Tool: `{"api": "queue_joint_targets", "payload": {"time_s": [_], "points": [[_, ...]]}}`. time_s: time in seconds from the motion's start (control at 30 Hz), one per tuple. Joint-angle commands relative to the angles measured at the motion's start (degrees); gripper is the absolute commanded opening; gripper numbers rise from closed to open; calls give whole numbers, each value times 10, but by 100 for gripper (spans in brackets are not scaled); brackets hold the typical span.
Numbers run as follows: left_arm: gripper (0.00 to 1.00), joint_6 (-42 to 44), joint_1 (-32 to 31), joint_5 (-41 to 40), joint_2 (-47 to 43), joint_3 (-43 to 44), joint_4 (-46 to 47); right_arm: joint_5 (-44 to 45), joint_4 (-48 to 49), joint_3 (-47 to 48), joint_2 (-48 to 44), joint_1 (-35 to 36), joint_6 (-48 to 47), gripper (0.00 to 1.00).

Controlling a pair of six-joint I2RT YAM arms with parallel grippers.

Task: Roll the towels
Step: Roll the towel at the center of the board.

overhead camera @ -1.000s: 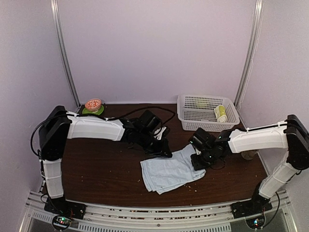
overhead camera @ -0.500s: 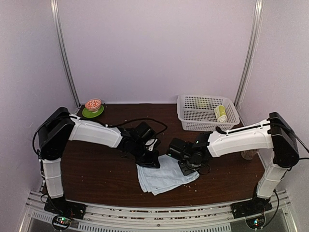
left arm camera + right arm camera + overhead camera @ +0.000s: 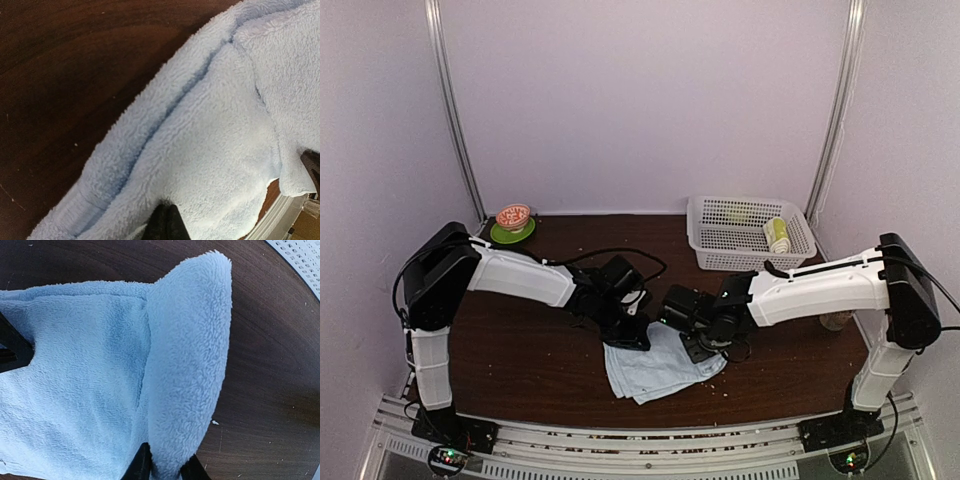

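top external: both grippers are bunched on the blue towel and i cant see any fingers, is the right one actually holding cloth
Observer: Yes. The right wrist view shows a raised fold of the pale-blue towel standing between the fingers of the right gripper. The fold narrows where they squeeze it.
Operator: and the left one
Observer: The left gripper is shut, with its tips right against the towel's fleece. Whether any cloth is pinched between them, I cannot tell.

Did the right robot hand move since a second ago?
Yes. The right gripper slid left, farther from the white basket, toward the left gripper.
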Motion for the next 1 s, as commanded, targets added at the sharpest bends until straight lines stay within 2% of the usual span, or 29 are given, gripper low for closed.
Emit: {"api": "queue_joint_targets", "payload": {"time_s": [0.0,0.23,0.63,0.97], "points": [[0,7,3,-7,22,-7,-5,-1,11,10,-13,5,8,21],[0,4,3,-4,23,-12,0,-32,42,4,-18,8,1,25],[0,5,3,-5,17,-14,2,-119,127,-32,-32,10,-18,27],[0,17,3,-18,-47,-17,-18,-176,224,-91,-19,10,-13,29]]}}
